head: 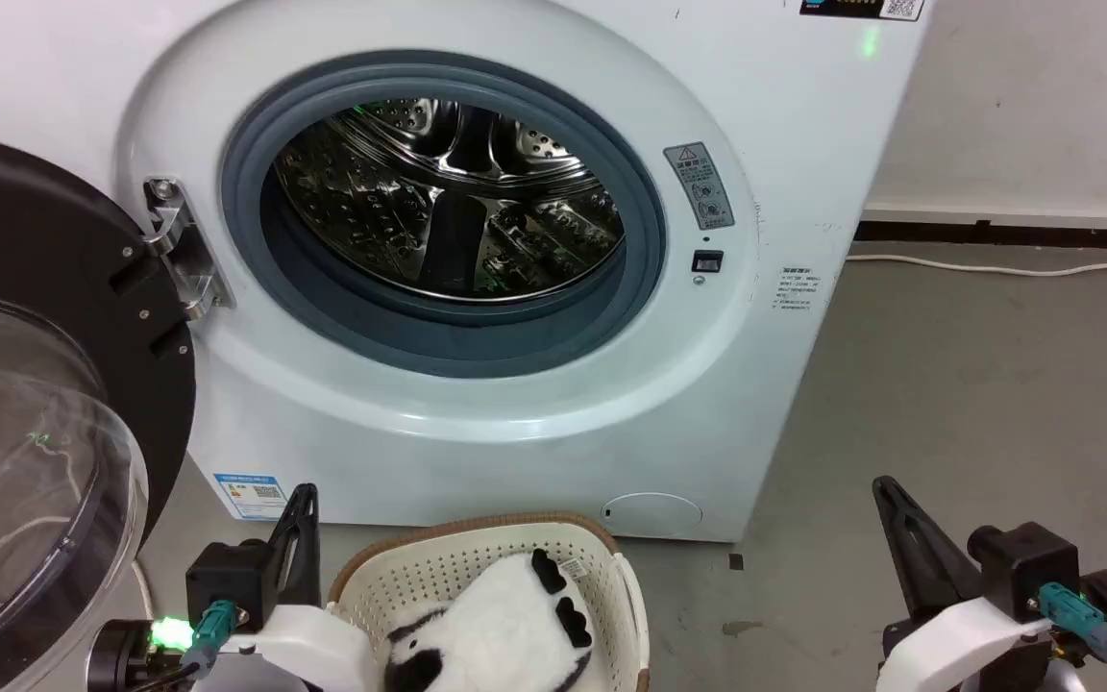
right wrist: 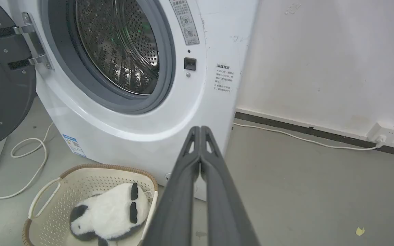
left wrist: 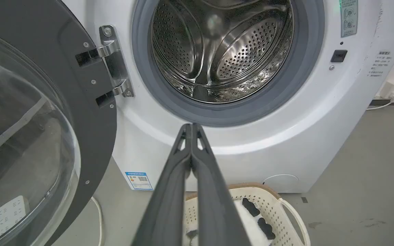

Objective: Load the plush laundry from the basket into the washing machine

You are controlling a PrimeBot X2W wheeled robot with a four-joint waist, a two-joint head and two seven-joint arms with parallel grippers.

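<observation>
At the lower centre of the head view, the plush laundry (head: 505,630) is lying inside the basket (head: 419,577), its white fur facing up and two black patches showing toward its upper right. The basket is sitting on the grey floor (head: 947,404) just in front of the washing machine (head: 515,413), below the round opening. The machine's door (head: 54,279) is hanging wide open at the left of the frame, its clear dome bulging toward the camera, and the steel drum (head: 438,202) is gleaming behind the grey gasket (head: 477,332). The left gripper (head: 305,492) is hovering at the lower left, near the basket's left rim, its two dark fingers pressing flat together with nothing between them. The right gripper (head: 885,485) is hovering at the lower right, well apart from the basket, its fingers likewise pressing together and holding nothing
</observation>
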